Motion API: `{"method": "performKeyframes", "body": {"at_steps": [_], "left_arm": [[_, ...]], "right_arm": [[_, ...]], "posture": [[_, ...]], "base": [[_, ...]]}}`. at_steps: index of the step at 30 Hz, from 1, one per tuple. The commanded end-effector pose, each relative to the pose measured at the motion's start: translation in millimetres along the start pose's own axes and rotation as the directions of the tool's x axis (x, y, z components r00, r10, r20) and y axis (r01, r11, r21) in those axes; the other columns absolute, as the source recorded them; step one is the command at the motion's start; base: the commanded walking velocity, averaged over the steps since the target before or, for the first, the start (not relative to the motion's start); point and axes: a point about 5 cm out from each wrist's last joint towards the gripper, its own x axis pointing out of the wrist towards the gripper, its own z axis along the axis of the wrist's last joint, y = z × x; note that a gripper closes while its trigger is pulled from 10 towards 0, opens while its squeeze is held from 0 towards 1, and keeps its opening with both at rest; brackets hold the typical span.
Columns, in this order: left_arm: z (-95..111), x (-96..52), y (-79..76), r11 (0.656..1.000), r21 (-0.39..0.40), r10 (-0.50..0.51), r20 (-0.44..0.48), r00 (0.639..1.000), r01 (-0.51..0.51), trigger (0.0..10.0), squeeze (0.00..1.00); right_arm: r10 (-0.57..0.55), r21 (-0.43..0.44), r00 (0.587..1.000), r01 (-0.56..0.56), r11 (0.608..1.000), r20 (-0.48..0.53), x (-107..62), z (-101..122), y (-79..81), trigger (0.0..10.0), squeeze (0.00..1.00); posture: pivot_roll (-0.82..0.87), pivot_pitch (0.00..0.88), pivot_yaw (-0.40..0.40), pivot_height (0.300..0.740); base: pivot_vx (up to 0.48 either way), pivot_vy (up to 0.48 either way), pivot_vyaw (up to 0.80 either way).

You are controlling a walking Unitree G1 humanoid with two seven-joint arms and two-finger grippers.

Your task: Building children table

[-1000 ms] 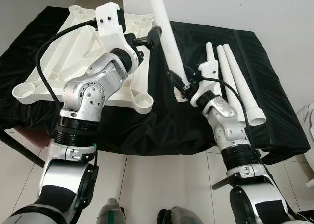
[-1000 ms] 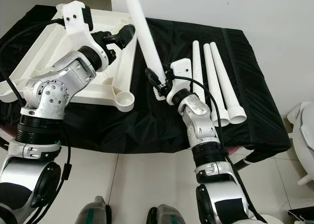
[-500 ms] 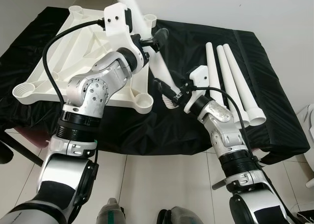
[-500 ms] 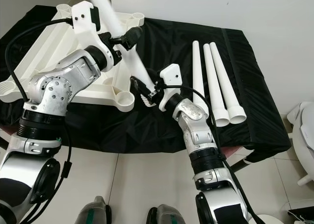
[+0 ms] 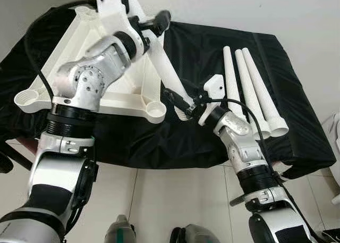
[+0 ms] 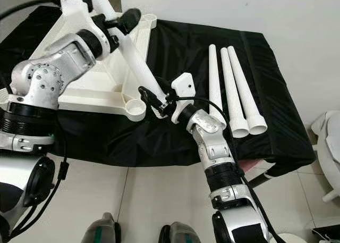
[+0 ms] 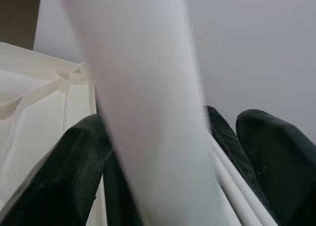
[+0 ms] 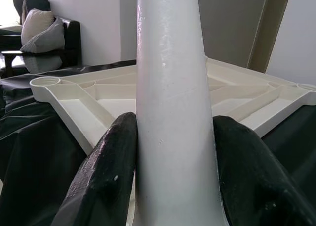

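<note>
the right gripper holds one white table leg (image 5: 162, 62) slanting over the upturned white tabletop (image 5: 79, 67) on the black cloth (image 5: 212, 46): the right gripper (image 5: 180, 103) pinches its wide end, the left gripper (image 5: 151, 26) is open around it higher up, beside three spare legs (image 5: 249, 89).

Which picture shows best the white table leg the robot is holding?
The left eye view: the whole table leg slants from the left gripper down to the right gripper near a corner socket of the tabletop. The right eye view shows much the same. Both wrist views give just a close stretch between black fingers.
</note>
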Motion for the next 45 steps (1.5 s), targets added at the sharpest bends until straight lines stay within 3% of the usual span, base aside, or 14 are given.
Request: {"method": "performKeyframes", "body": {"at_steps": [1,12,23,24,26,27,43,44,45], "left_arm": [[3.5,-3.9,-25.9,0.897,0.005,-0.442,0.005,0.897,0.442,10.0,0.00],[-19.8,-6.9,-42.6,0.868,-0.060,-0.495,-0.042,0.868,0.492,10.0,0.00],[-24.6,-7.1,-45.6,0.863,-0.070,-0.504,-0.059,0.862,0.500,10.0,0.00],[-22.3,-6.9,-45.0,0.864,-0.070,-0.503,-0.052,0.863,0.499,9.0,0.00],[-20.8,-6.7,-44.6,0.864,-0.070,-0.502,-0.047,0.863,0.499,9.0,0.00],[-19.3,-6.4,-43.9,0.865,-0.073,-0.501,-0.041,0.865,0.497,0.0,0.00],[-17.2,-7.7,-46.9,0.859,-0.038,-0.512,-0.030,0.858,0.511,0.0,0.00],[-16.3,-7.1,-48.4,0.861,-0.016,-0.508,-0.034,0.860,0.508,10.0,0.00],[-16.3,-7.1,-48.4,0.861,-0.016,-0.508,-0.034,0.860,0.508,10.0,0.00]], "right_arm": [[-0.014,-0.012,1.000,0.014,1.000,0.014,-0.8,1.7,-1.5,10.0,0.00],[-0.025,-0.019,0.999,0.025,0.999,0.026,0.0,3.9,-3.0,10.0,0.00],[-0.027,-0.025,0.999,0.028,0.999,0.031,1.2,6.2,-4.5,10.0,0.00],[-0.027,-0.026,0.999,0.027,0.999,0.029,0.8,5.8,-4.2,10.0,0.00],[-0.026,-0.026,0.999,0.027,0.999,0.028,0.7,5.5,-4.2,10.0,0.00],[-0.026,-0.026,0.999,0.027,0.999,0.028,0.5,5.3,-4.0,10.0,0.00],[-0.042,-0.009,0.999,0.042,0.999,-0.011,2.4,2.7,-6.3,10.0,0.00],[-0.043,0.001,0.999,0.043,0.999,-0.020,3.5,2.5,-6.7,10.0,1.00],[-0.043,0.001,0.999,0.043,0.999,-0.020,3.5,2.5,-6.7,10.0,1.00]], "posture": [[0.03,0.000,-0.029,0.740],[0.03,0.000,-0.032,0.740],[0.03,0.000,-0.032,0.740],[0.03,0.000,-0.032,0.740],[0.03,0.000,-0.032,0.740],[0.03,0.000,-0.031,0.740],[0.03,0.000,-0.031,0.740],[0.03,0.000,-0.033,0.740],[0.03,0.000,-0.033,0.740]], "base": [[0.000,0.000,0.00],[0.000,0.000,0.00],[0.000,0.000,0.00],[0.000,0.000,0.00],[0.000,0.000,0.00],[0.000,0.000,0.00],[0.000,0.000,0.00],[0.000,0.000,0.00],[0.000,0.000,0.00]]}}
